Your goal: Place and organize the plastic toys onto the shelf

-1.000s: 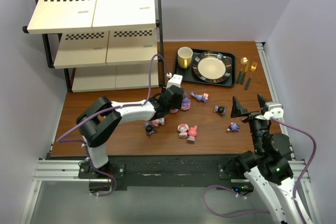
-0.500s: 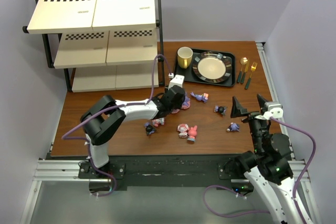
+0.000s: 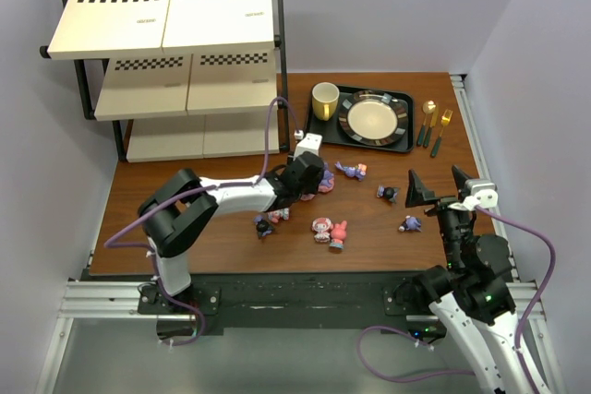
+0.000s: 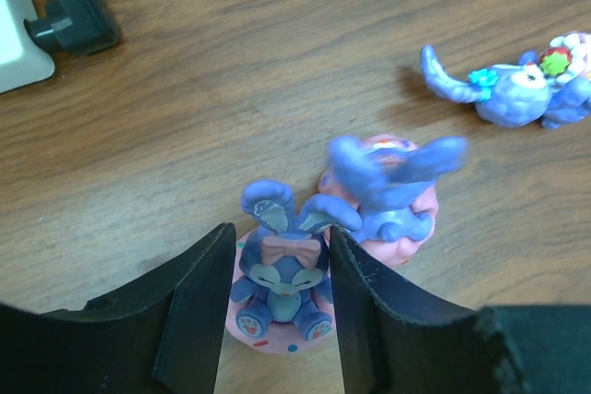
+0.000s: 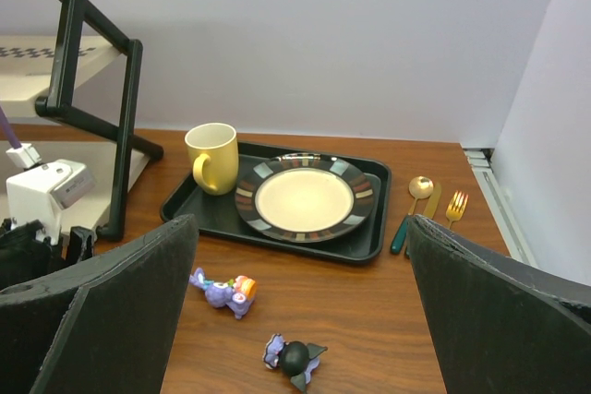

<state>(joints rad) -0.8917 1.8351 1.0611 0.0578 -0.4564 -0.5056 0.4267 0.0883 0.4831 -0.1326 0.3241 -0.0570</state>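
My left gripper [image 4: 282, 231] is low on the table with its jaws partly open around a purple bunny on a pink round base [image 4: 280, 276], which stands upright on the wood. A second purple bunny [image 4: 388, 193] leans right behind it, touching my right finger. From above, the left gripper [image 3: 317, 182] is just right of the shelf [image 3: 166, 16]. More plastic toys lie scattered: a purple one [image 3: 351, 171], a dark one [image 3: 387, 193], another purple one [image 3: 410, 224], a pink pair [image 3: 330, 231] and two small ones [image 3: 270, 221]. My right gripper [image 3: 436, 184] hangs open and empty above the table's right side.
A black tray [image 3: 325, 126] holds a yellow mug [image 3: 324, 101] and a striped plate [image 3: 372, 119] at the back. Gold cutlery [image 3: 436, 126] lies to its right. The shelf's black foot [image 4: 74, 16] is close to the left gripper. Walls close in both sides.
The left gripper has barely moved, but its jaws have narrowed around the purple bunny. The right arm has not moved.
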